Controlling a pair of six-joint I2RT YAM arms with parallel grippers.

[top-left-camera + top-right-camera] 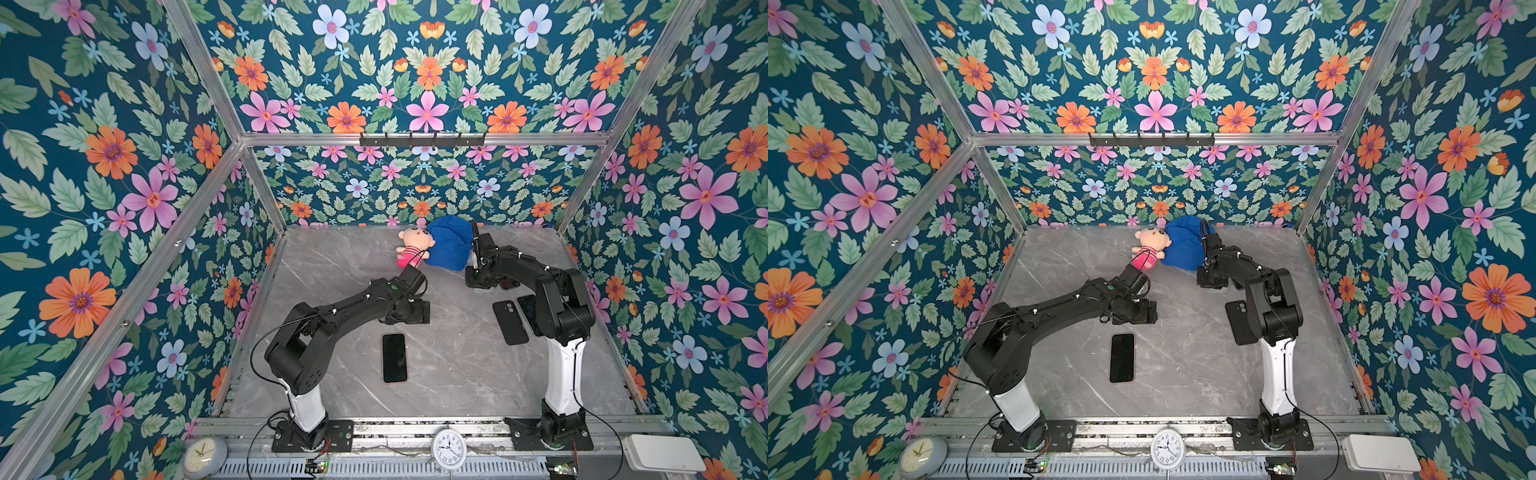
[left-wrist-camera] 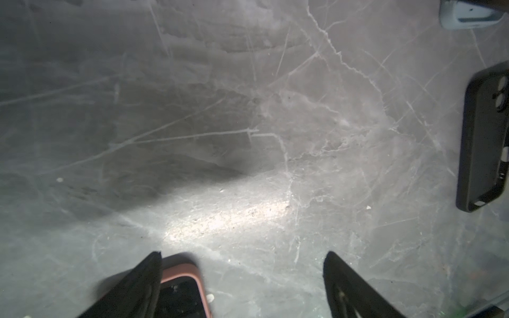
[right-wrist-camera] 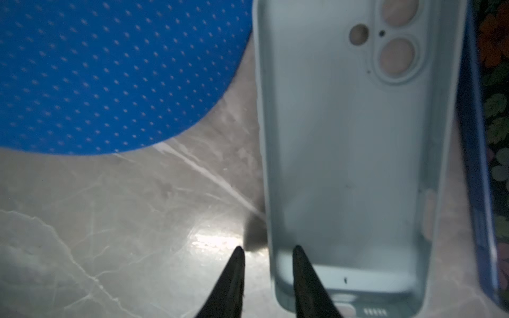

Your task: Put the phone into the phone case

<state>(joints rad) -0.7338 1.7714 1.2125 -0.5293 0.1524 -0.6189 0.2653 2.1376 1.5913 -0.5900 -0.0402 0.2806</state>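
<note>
The only legible marks are black hour numerals on the small white round clock, upside down in both top views.

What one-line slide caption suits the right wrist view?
Right gripper straddles one side wall of an empty pale-blue phone case on grey marble.

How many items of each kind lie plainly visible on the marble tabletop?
Phone: 1
Phone cases: 2, black case, pale blue case
Plush doll: 1
Blue cap: 1
Total: 5, leaving out partly hidden dark items behind the right arm.
</note>
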